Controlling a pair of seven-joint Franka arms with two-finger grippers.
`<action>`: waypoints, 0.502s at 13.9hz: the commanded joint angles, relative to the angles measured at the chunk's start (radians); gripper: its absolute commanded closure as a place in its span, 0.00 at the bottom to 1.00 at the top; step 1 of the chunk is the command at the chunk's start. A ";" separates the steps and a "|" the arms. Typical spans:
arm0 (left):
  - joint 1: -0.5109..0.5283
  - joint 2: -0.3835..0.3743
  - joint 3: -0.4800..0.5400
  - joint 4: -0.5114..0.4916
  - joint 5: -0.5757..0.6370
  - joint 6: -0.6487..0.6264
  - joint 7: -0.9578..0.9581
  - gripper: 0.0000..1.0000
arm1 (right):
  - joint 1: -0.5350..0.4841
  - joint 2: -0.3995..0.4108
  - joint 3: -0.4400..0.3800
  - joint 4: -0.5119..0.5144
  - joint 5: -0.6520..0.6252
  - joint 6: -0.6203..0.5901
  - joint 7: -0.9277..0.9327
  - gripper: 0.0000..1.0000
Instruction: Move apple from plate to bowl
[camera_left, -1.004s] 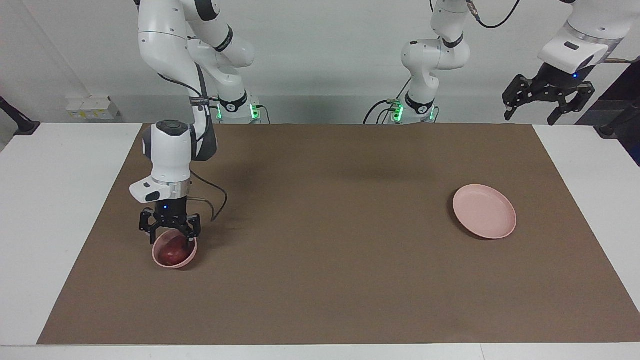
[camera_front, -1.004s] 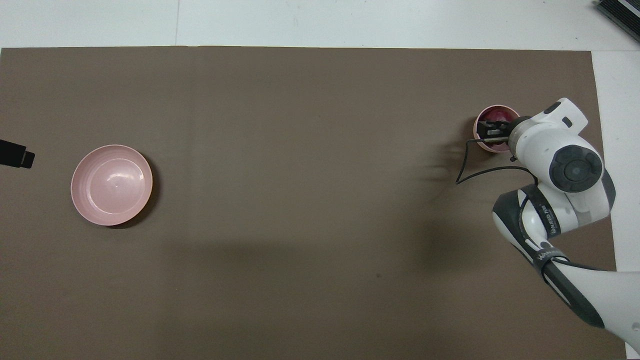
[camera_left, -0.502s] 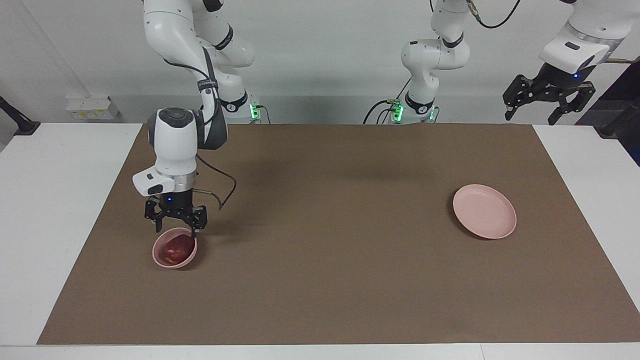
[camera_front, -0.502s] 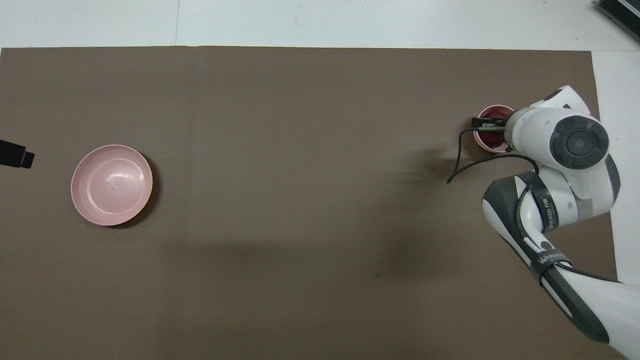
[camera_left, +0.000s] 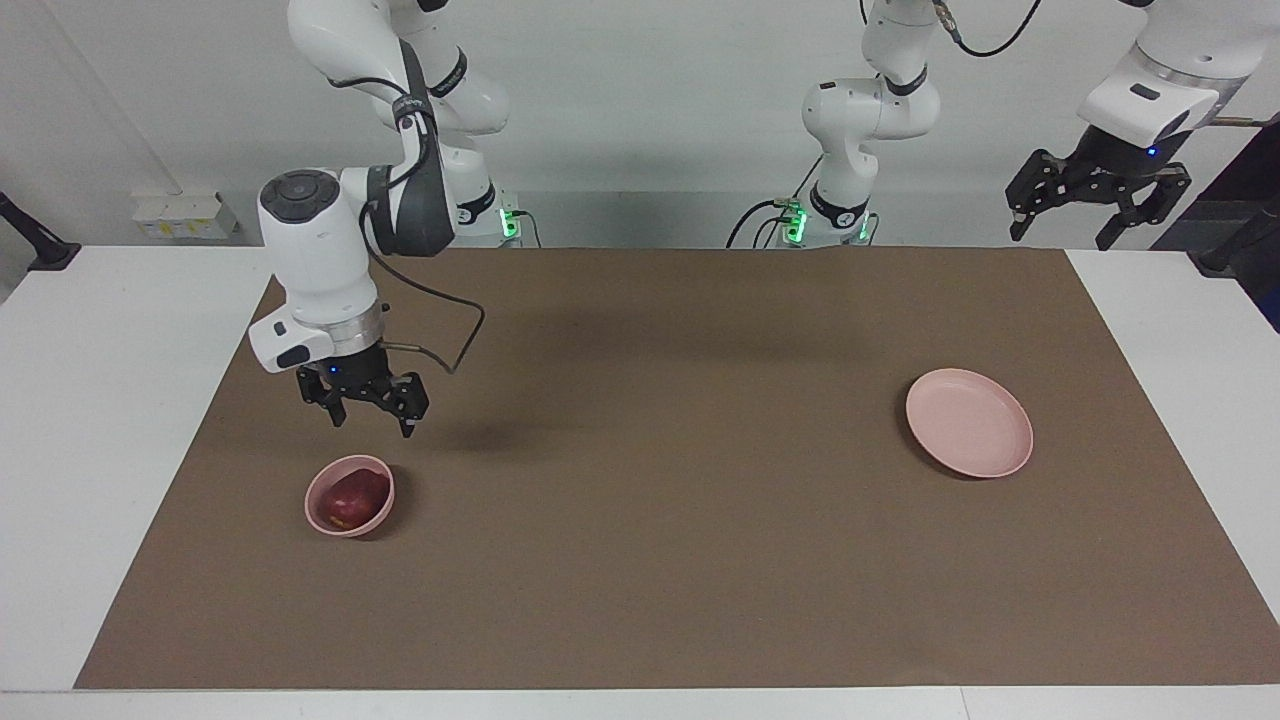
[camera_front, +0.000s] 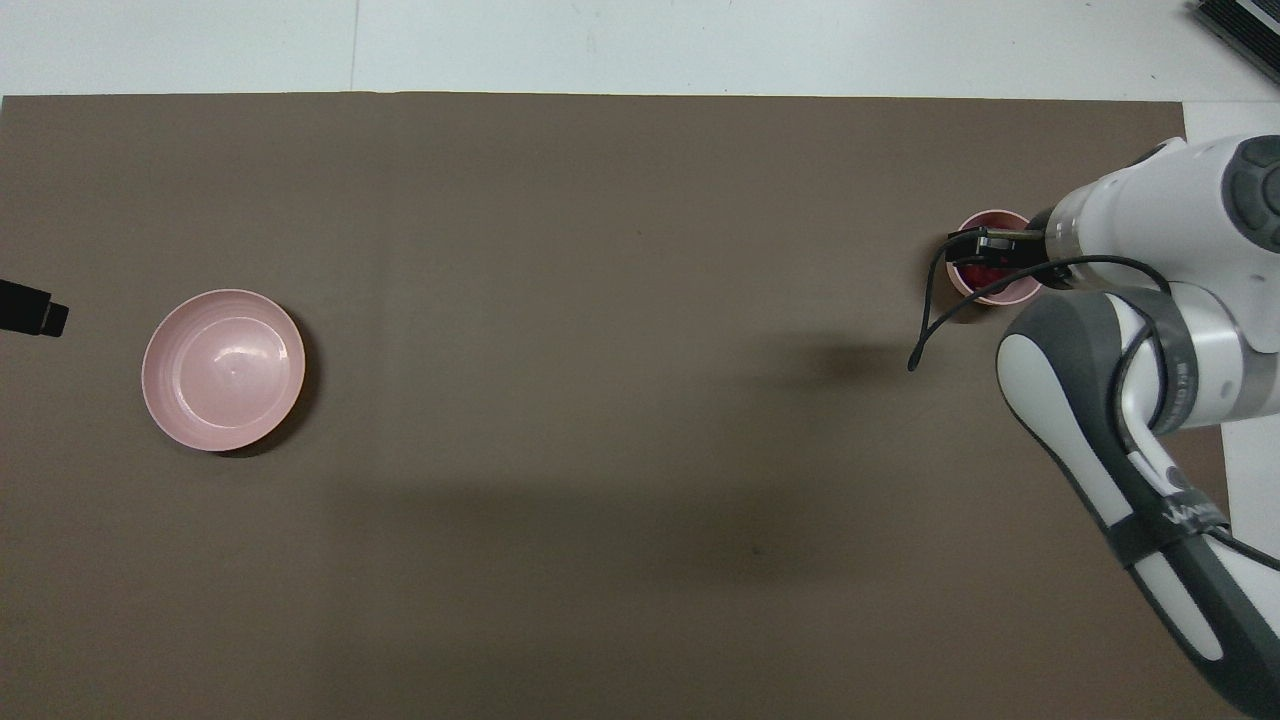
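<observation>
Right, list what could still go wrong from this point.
1. The right gripper hangs open just above the bowl; a low sideways retreat might clip the rim and tip this small bowl.
2. The apple nearly fills the bowl, so a knock could roll it out onto the mat.
3. Its loose cable dangles beside the wrist and could snag.
The left gripper waits off the mat; the plate is bare.

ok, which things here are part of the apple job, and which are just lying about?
Job:
- apple, in the bowl
- plate, bare
- right gripper, open, above the bowl
- left gripper, open, waiting, raised at its own end

Lying about:
- brown mat
</observation>
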 joint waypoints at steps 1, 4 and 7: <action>0.008 -0.020 0.000 -0.019 -0.012 -0.007 0.008 0.00 | -0.012 -0.076 0.005 -0.002 0.056 -0.103 -0.060 0.00; 0.010 -0.020 0.000 -0.019 -0.012 -0.008 0.008 0.00 | -0.012 -0.162 0.005 -0.002 0.062 -0.231 -0.060 0.00; 0.008 -0.020 0.000 -0.019 -0.012 -0.008 0.008 0.00 | -0.020 -0.195 -0.006 0.076 0.080 -0.397 -0.101 0.00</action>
